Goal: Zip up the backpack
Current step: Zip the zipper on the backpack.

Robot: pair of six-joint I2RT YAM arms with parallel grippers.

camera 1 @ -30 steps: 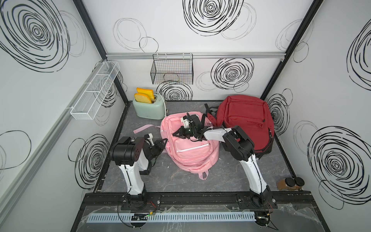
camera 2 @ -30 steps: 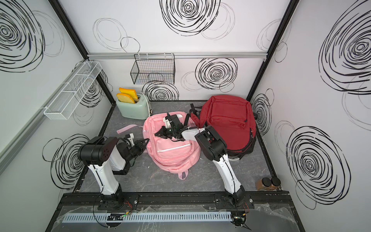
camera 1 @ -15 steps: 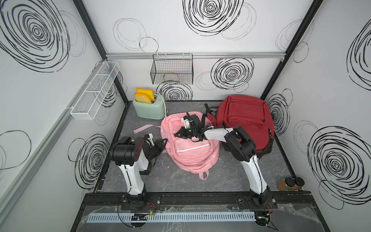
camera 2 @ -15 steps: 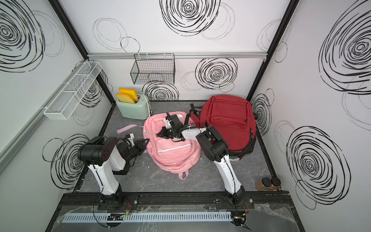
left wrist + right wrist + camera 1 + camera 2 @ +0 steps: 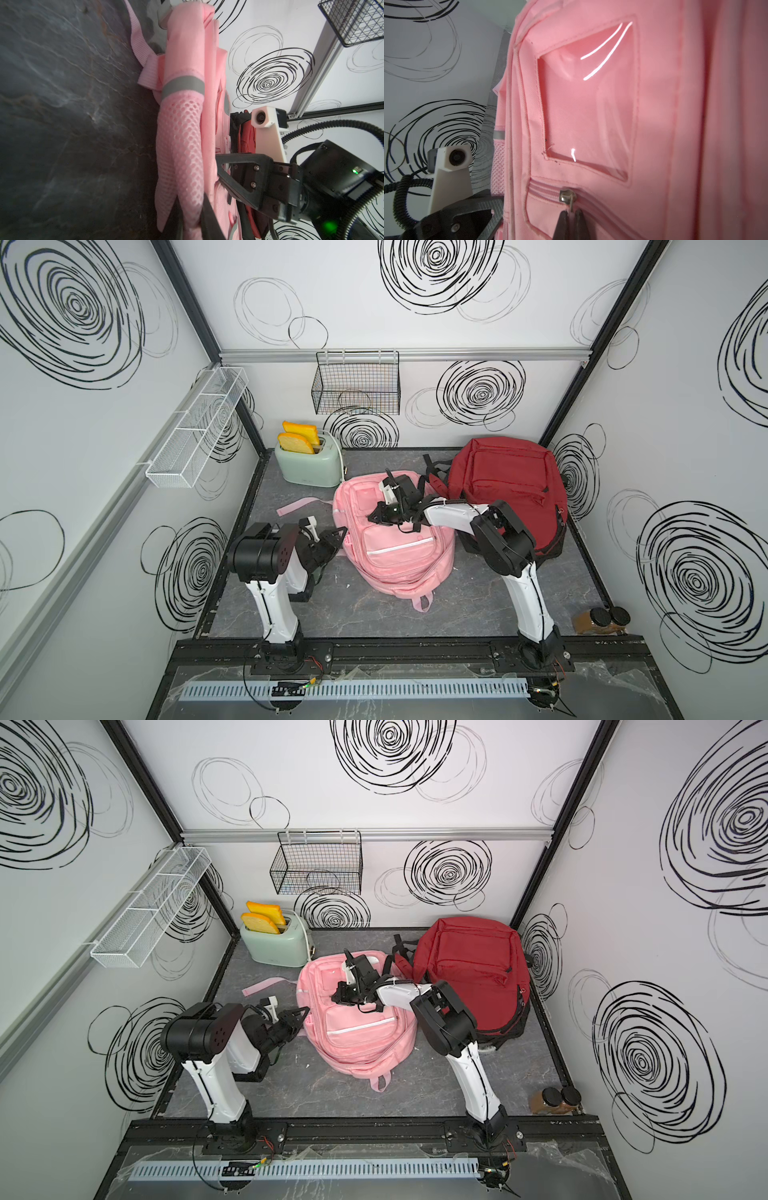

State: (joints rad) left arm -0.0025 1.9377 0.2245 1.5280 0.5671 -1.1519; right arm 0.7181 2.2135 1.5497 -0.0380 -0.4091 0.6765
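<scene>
Right wrist view is almost filled by the pink backpack (image 5: 612, 124). The right gripper (image 5: 572, 216) has its two dark fingertips pressed together on the tab of the metal zipper pull (image 5: 568, 197), just beside a clear window pocket (image 5: 587, 99). The fingers are cut off by the frame edge and the zip track past the slider blurs out, so how much of it is closed cannot be told. In both top views the backpack lies flat on the dark table (image 5: 374, 614) at the centre of the frame, and the gripper's black body sits over its upper half, hiding the pull entirely. In the left wrist view the left gripper (image 5: 192, 218) is clamped on the backpack's mesh side pocket (image 5: 180, 145) — fabric is bunched between two dark fingers, of which only slivers show. A red backpack (image 5: 507, 485) lies to the upper right of the pink one, its lower corner hidden behind the right arm's elbow. A pale green toaster (image 5: 309, 466) stands at the table's upper left.
</scene>
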